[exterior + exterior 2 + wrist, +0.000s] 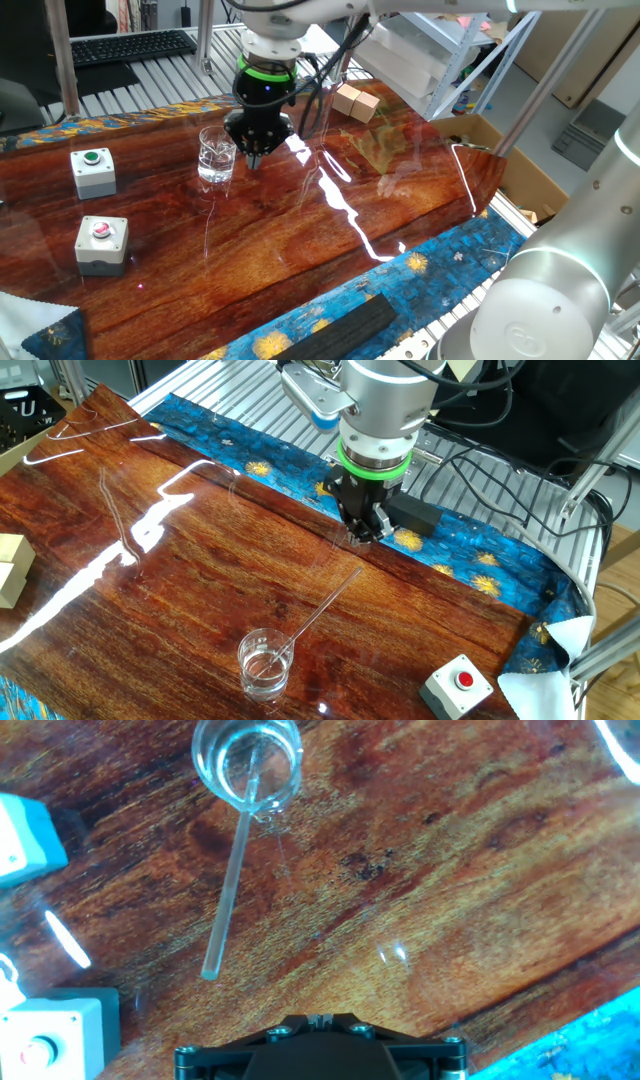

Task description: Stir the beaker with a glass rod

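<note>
One beaker [265, 662], one glass rod [322, 606], two grey button boxes [93, 171], two wooden blocks [357, 102].

Below me a glossy wooden table [300, 230] carries the beaker [216, 156], two grey button boxes, green-topped [93, 171] and red-topped [102, 243], and pale wooden blocks [356, 101] at its far edge.

I see a silver-white arm [385, 400] with a green ring, black cables, and a black claw [366, 526] with small screws.
</note>
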Motion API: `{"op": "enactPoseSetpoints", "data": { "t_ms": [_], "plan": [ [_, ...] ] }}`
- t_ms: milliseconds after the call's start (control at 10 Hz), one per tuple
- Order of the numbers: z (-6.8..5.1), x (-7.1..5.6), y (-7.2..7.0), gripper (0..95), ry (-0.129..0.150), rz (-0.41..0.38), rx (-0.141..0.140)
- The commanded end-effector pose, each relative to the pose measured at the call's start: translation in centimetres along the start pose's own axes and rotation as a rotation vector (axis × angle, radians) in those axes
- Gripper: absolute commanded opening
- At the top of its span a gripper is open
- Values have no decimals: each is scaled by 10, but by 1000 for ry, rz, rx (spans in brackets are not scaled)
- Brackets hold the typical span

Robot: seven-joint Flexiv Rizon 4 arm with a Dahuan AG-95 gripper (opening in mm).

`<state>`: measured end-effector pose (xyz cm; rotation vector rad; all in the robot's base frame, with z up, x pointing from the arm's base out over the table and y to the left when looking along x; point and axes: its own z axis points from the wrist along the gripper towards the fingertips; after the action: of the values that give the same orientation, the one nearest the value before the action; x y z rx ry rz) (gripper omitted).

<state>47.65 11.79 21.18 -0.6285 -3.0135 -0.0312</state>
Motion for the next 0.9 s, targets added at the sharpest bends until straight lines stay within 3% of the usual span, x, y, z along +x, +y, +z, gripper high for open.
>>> {"op": "enactPoseSetpoints", "data": {
  "t_ms": [100, 200, 900],
  "plan": [
    [0, -1, 1, 0, -3, -27, 14],
    [0, -1, 1, 0, -24, -64, 18],
    [0, -1, 1, 0, -35, -68, 20]
  ]
}}
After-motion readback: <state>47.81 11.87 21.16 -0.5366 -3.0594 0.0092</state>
